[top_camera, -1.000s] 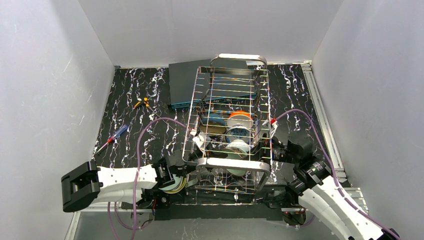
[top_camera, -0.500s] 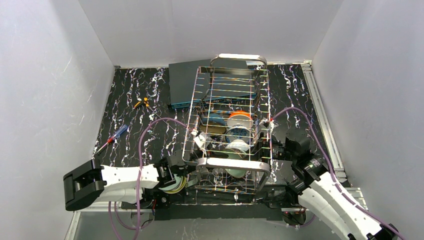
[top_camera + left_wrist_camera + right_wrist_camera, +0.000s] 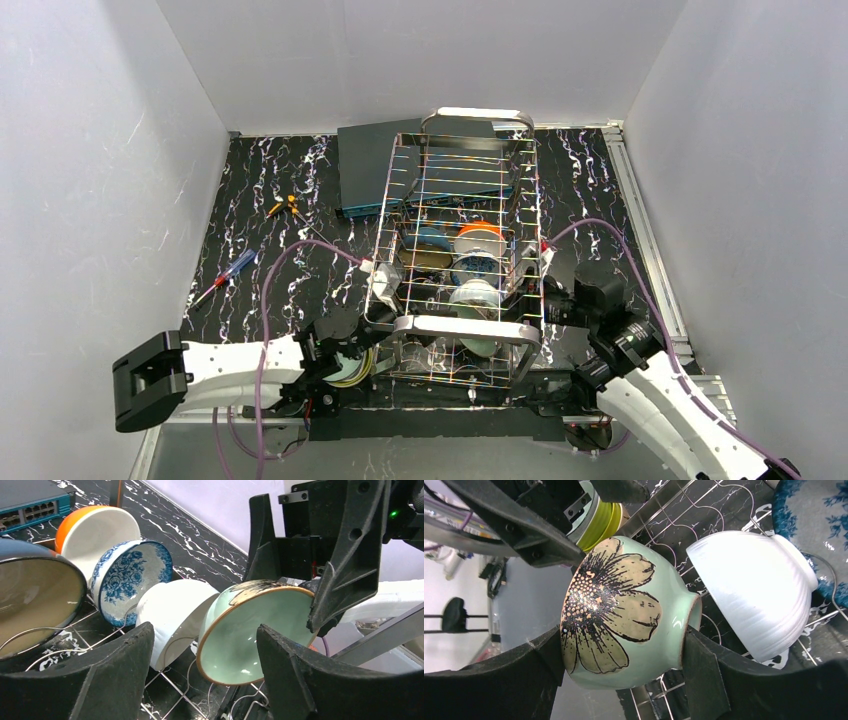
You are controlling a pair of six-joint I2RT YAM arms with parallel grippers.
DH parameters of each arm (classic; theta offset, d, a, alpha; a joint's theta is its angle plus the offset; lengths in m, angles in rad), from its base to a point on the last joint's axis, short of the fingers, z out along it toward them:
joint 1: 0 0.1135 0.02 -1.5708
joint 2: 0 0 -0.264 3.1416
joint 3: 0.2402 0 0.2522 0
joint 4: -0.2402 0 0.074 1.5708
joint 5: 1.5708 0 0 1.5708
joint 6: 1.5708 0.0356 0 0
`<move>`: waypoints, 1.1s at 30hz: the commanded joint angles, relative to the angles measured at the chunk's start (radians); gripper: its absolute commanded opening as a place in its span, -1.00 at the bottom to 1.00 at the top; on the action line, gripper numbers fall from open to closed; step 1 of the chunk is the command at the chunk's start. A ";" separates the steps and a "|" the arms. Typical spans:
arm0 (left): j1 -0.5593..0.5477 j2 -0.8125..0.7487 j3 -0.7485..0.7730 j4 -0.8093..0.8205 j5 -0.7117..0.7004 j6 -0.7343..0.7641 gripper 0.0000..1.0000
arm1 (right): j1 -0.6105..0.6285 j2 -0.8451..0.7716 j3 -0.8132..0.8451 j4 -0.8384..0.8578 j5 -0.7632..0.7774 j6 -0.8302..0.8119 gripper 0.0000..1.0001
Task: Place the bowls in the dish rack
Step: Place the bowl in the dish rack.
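The steel wire dish rack (image 3: 468, 330) stands mid-table with bowls on edge in its tines. In the left wrist view they line up: an orange-outside white bowl (image 3: 100, 530), a blue-patterned bowl (image 3: 132, 580), a white bowl (image 3: 175, 610) and a beige bowl (image 3: 35, 605). A pale green bowl (image 3: 624, 610) with a painted flower sits at the rack's near end. My right gripper (image 3: 623, 637) is shut on it, one finger on the rim and one on the foot. My left gripper (image 3: 204, 630) is open around that bowl (image 3: 255, 625), its left finger apart from it.
A lime-yellow bowl (image 3: 350, 372) lies under the left wrist, outside the rack. A flat dark-teal box (image 3: 365, 170) sits behind the rack. A red-and-blue screwdriver (image 3: 225, 275) and a small orange tool (image 3: 285, 207) lie at the left. An aluminium rail (image 3: 650, 250) runs along the right edge.
My left gripper has opened and let go of the pale green bowl, and its arm has shifted slightly left. The right gripper has closed onto the bowl.
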 commanded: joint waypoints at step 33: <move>-0.004 -0.137 -0.049 -0.075 -0.106 0.065 0.53 | 0.008 0.205 0.175 -0.157 -0.294 -0.860 -0.97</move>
